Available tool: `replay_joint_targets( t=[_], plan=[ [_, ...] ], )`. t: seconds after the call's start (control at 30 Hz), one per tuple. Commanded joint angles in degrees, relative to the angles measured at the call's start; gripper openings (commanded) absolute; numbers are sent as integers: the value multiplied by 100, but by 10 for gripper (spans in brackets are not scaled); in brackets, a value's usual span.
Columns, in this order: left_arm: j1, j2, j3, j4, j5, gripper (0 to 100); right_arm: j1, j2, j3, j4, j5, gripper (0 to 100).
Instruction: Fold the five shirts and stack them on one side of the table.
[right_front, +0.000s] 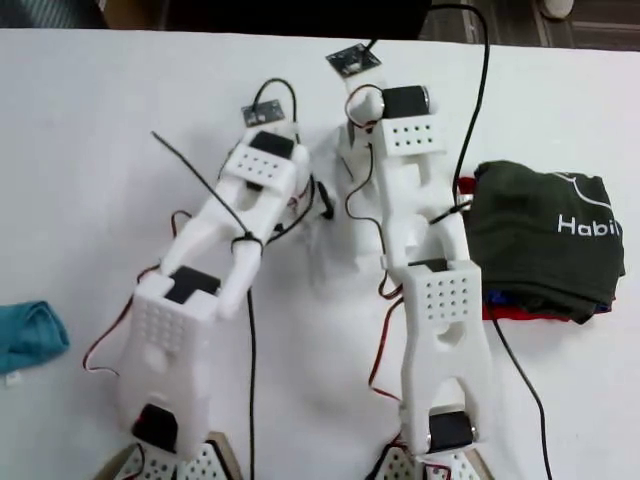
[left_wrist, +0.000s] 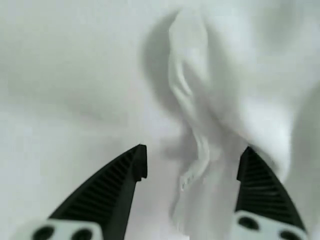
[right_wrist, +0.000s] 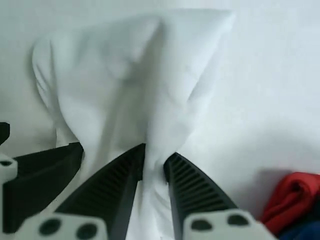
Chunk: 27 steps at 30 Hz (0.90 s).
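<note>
Right gripper (right_wrist: 155, 155) is clamped on a bunched ridge of the white shirt (right_wrist: 130, 70), just beside the folded stack (right_front: 540, 245). Left gripper (left_wrist: 195, 152) hangs spread over its crumpled edge. Soft, light, floppy cloth, likely to sag, so best grabbed at an edge or corner.

white lettering (right_front: 588, 226) with a thin curved line above it stood on the dark green folded shirt (right_front: 530, 250), cut off at the shirt's folded edge, while a small label (left_wrist: 187, 181) on the white shirt (left_wrist: 240, 100) was too blurred to read.
</note>
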Motion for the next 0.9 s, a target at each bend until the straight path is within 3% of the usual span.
replay_joint_targets(
  t=[0.0, 0.27, 0.73, 0.8, 0.87],
  plan=[
    [79, -123, -690, 510, 18, 306, 57, -497, -35, -4, 44, 21],
    [79, 176, -602, 264, 378, 306, 57, -541, -53, -4, 44, 21],
    [193, 1213, -655, -422, 369, 305, 101, -549, -79, -4, 53, 21],
    [246, 1240, -655, -413, 369, 285, 163, -549, -79, -4, 53, 21],
    [255, 1257, -655, -440, 369, 203, 268, -549, -79, 4, 53, 21]
  ],
)
